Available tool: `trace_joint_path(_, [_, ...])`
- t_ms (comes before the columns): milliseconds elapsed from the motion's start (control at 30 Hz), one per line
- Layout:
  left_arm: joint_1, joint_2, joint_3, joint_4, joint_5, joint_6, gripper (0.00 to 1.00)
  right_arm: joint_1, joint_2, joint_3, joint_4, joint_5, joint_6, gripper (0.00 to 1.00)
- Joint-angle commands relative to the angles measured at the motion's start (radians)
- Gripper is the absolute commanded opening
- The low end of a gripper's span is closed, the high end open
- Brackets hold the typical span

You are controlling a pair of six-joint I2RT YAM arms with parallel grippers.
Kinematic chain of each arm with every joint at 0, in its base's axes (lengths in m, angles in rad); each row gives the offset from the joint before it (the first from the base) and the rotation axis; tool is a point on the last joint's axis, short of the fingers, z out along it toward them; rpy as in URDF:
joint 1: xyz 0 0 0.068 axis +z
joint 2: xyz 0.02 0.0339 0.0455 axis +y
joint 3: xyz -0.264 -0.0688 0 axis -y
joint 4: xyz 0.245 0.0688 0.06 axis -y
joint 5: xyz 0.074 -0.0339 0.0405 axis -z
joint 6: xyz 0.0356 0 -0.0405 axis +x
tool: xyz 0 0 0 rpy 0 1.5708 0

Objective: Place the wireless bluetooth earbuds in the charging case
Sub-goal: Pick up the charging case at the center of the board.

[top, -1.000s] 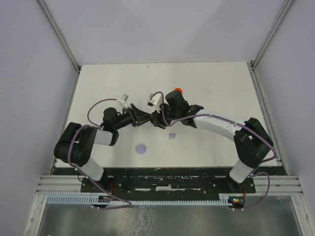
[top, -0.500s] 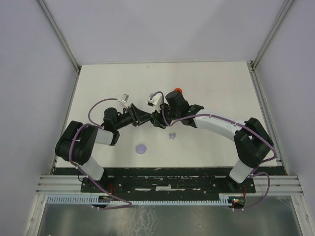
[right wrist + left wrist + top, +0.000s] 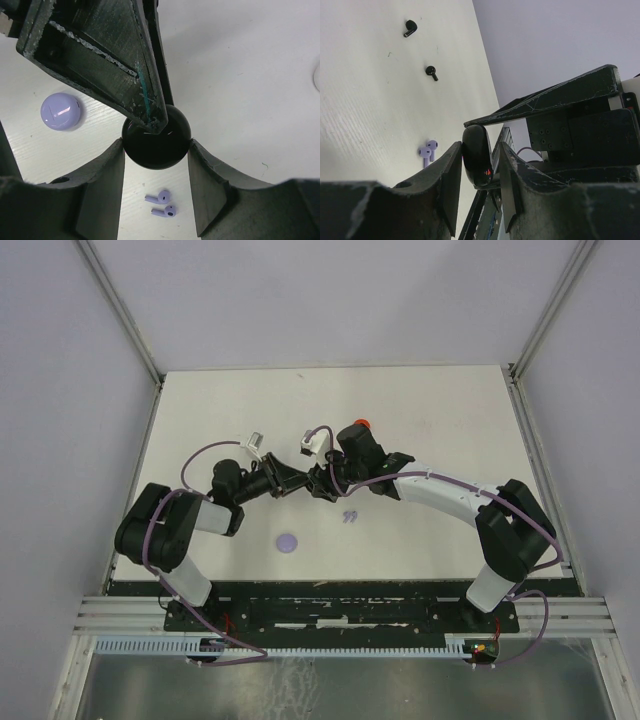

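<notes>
Over the bench [image 3: 250, 75], left fingers [image 3: 445, 185] sit close either side of the black charging case [image 3: 155, 147], contact unclear, probably to take it over, while right fingers [image 3: 102, 185] pinch it steady; lavender earbuds [image 3: 162, 205] lie loose nearby, uninserted.

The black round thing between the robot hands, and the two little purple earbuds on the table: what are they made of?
The black round case looks like hard plastic, smooth and glossy: pale reflections shine on its curved surface. The purple earbuds look like hard plastic too, smooth with a slight sheen and tiny bright highlights. Plastic is only a guess from the look.
</notes>
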State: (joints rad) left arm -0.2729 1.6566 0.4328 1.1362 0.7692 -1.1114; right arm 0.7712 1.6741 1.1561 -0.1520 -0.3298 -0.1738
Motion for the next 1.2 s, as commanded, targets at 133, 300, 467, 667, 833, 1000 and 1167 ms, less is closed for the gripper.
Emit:
trace_joint_path(133, [-0.021, 0.016, 0.034, 0.096, 0.038, -0.039, 0.39, 0.004, -0.044, 0.008, 0.033, -0.018, -0.009, 0.32])
trace_joint_path(300, [-0.02, 0.016, 0.033, 0.102, 0.032, -0.043, 0.34, 0.004, -0.046, 0.009, 0.03, -0.017, -0.01, 0.32])
trace_joint_path(467, [-0.02, 0.017, 0.025, 0.131, 0.022, -0.056, 0.28, 0.004, -0.048, 0.006, 0.031, -0.016, -0.013, 0.32])
trace_joint_path(667, [-0.02, 0.023, 0.014, 0.179, 0.011, -0.078, 0.06, 0.003, -0.061, 0.002, 0.036, 0.002, 0.01, 0.55])
trace_joint_path(833, [-0.019, 0.032, 0.006, 0.177, 0.002, -0.073, 0.03, 0.002, -0.163, -0.052, 0.115, 0.116, 0.123, 0.89])
trace_joint_path(1000, [-0.019, 0.026, 0.005, 0.174, -0.001, -0.075, 0.03, 0.003, -0.198, -0.036, 0.077, 0.225, 0.222, 1.0])
trace_joint_path(1167, [-0.02, 0.012, 0.001, 0.163, -0.008, -0.074, 0.03, 0.004, -0.203, -0.046, 0.069, 0.32, 0.27, 0.99])
